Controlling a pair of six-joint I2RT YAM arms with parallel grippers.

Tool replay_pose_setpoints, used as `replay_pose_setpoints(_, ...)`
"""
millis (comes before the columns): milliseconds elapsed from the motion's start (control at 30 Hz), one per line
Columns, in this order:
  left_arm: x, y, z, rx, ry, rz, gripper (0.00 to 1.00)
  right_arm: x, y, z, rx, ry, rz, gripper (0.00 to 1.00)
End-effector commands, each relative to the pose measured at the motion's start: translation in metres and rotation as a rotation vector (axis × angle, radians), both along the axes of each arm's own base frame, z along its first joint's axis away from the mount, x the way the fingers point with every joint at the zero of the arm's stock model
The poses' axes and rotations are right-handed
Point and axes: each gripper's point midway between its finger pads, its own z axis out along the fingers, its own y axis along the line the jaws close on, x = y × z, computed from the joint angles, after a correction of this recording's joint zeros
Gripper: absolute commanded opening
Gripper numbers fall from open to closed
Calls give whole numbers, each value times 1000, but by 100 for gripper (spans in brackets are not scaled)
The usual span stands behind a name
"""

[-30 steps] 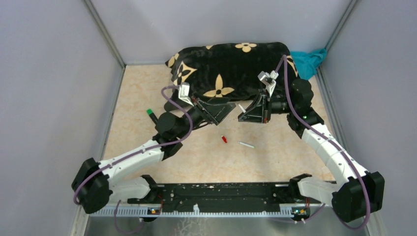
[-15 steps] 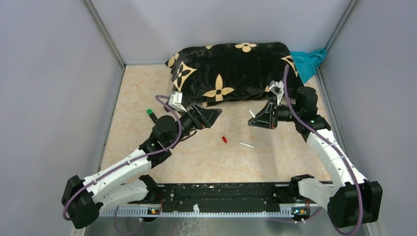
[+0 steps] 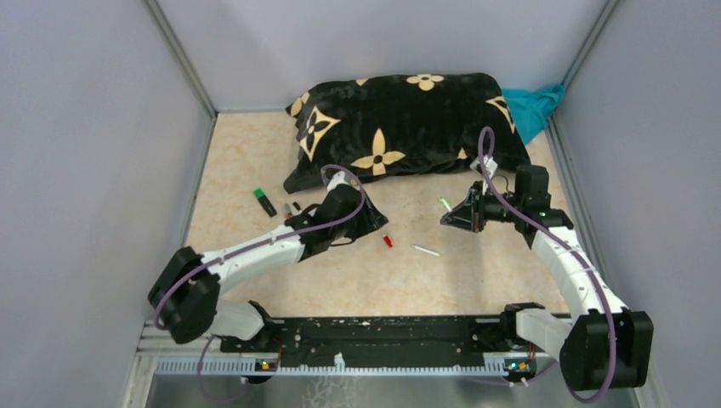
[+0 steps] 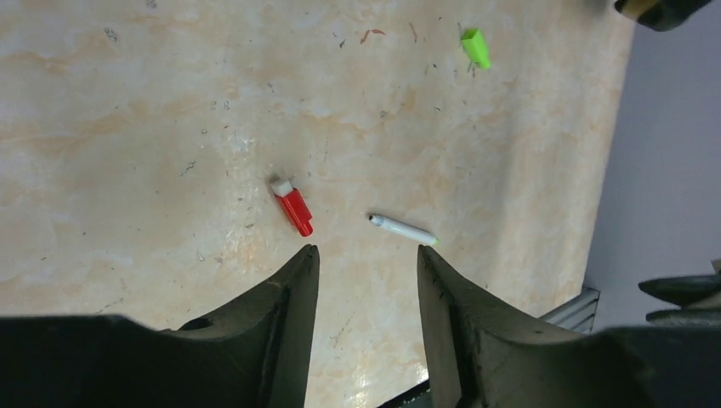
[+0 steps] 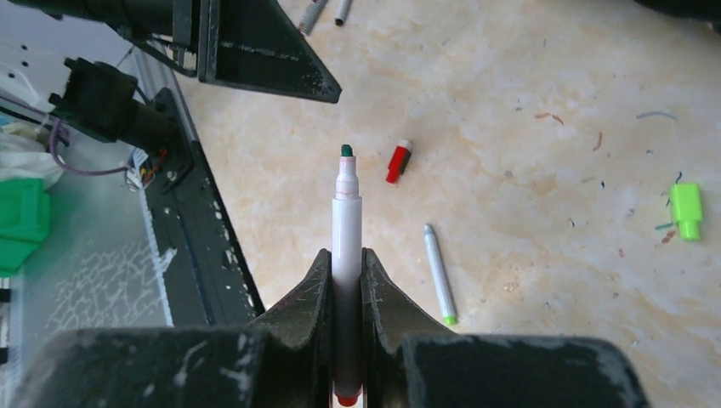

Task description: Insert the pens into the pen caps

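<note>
Red cap [image 4: 293,208] lies flat just ahead of the left gripper [image 4: 366,255], fingers half-spread and empty; spare pen [image 4: 402,229] just beside the cap. Right gripper [image 5: 346,259] clamps a white pen [image 5: 347,204], nib toward the cap. Likely best: centre the jaws astride the cap's middle, leaving its open end free.

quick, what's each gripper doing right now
left gripper: open, holding nothing
right gripper: closed on a white pen
</note>
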Motion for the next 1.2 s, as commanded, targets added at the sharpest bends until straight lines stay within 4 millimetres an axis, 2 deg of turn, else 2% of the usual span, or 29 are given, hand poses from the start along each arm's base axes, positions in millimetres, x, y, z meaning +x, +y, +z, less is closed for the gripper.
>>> replay_pose_setpoints(0, -9, 9, -40, 135, 243, 108, 50, 3, -9, -10, -43, -81, -18, 0)
replay_pose_setpoints(100, -9, 14, -64, 245, 322, 197, 52, 3, -10, -11, -44, -92, -23, 0)
replay_pose_setpoints(167, -7, 15, -73, 303, 351, 238, 52, 4, -11, -12, -46, -95, -27, 0)
replay_pose_setpoints(367, -5, 13, -90, 463, 448, 298, 50, 3, -11, -15, -43, -98, -28, 0)
replay_pose_setpoints(533, -6, 2, -101, 494, 488, 292, 49, 3, -10, -15, -36, -100, -21, 0)
replay_pose_setpoints(933, -6, -2, -111, 547, 502, 280, 42, -1, -8, -12, -17, -103, -6, 0)
replay_pose_setpoints(1067, -8, -3, -114, 554, 508, 272, 29, -2, -7, -11, -14, -106, -4, 0)
replay_pose_setpoints(1167, -8, -3, -116, 559, 511, 264, 27, -2, -7, -9, -11, -114, -1, 0)
